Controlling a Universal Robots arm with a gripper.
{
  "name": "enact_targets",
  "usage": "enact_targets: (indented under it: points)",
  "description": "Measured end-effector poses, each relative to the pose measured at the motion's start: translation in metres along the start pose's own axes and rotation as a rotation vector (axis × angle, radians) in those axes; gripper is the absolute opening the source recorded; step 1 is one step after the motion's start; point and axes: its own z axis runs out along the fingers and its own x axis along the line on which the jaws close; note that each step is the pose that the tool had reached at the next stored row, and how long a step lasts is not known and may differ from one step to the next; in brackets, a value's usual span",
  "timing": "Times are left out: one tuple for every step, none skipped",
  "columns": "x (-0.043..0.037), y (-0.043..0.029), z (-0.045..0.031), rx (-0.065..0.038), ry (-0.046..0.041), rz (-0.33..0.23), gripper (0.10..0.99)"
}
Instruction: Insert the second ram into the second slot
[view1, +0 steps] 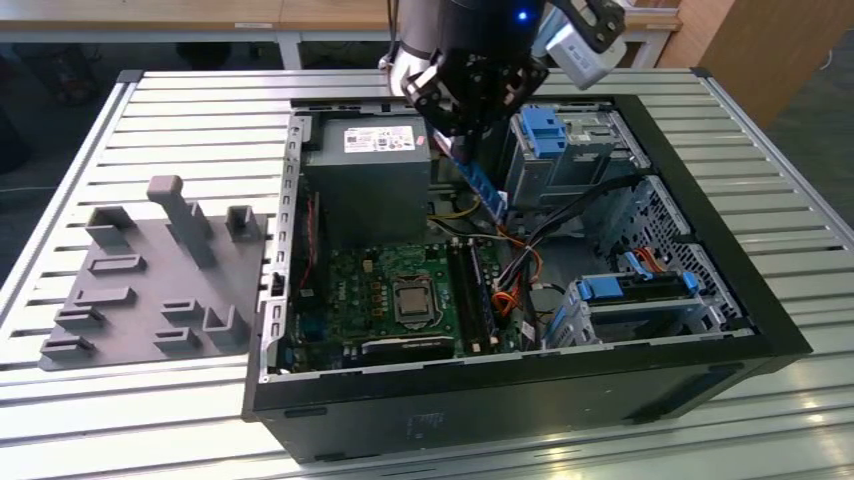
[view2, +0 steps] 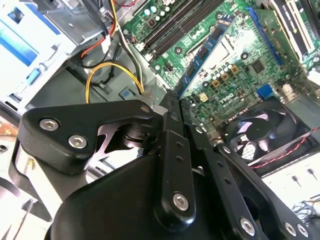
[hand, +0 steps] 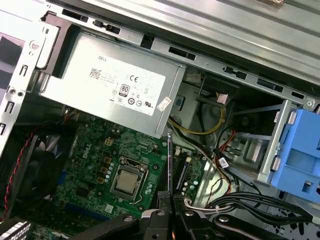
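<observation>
Slatted metal table (view1: 174, 110) carries an open computer case (view1: 747, 300) lying on its side. Above it the gripper (view1: 461, 148) pinches the second ram (view1: 486, 188) by one end, apart from the black slots (view1: 478, 290), which lie lower and nearer in the exterior view. The stick's long axis seems roughly in line with theirs.

I work in what looks like a robotics lab or workshop: an opened computer case (view1: 534, 375) on a ribbed aluminium bench (view1: 200, 110), a grey fixture tray (view1: 127, 290) beside it, wooden desks (view1: 160, 12) behind.
</observation>
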Motion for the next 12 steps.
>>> enact_targets:
  points:
    - [0.0000, 0.0000, 0.0000, 0.000, -0.0003, 0.010, 0.133]
    - [0.0000, 0.0000, 0.0000, 0.000, -0.0005, 0.020, 0.133]
    - [0.0000, 0.0000, 0.0000, 0.000, -0.0008, 0.030, 0.133]
    - [0.0000, 0.0000, 0.0000, 0.001, -0.0010, 0.041, 0.133]
    - [0.0000, 0.0000, 0.0000, 0.001, -0.0013, 0.052, 0.133]
    - [0.0000, 0.0000, 0.0001, 0.001, -0.0016, 0.062, 0.133]
    - [0.0000, 0.0000, 0.0001, 0.001, -0.0019, 0.073, 0.133]
    - [0.0000, 0.0000, 0.0002, 0.001, -0.0023, 0.085, 0.133]
    - [0.0000, 0.0000, 0.0002, 0.001, -0.0025, 0.095, 0.133]
    - [0.0000, 0.0000, 0.0002, 0.001, -0.0028, 0.106, 0.133]
    - [0.0000, 0.0000, 0.0003, 0.002, -0.0031, 0.118, 0.133]
    - [0.0000, 0.0000, 0.0003, 0.002, -0.0034, 0.129, 0.133]
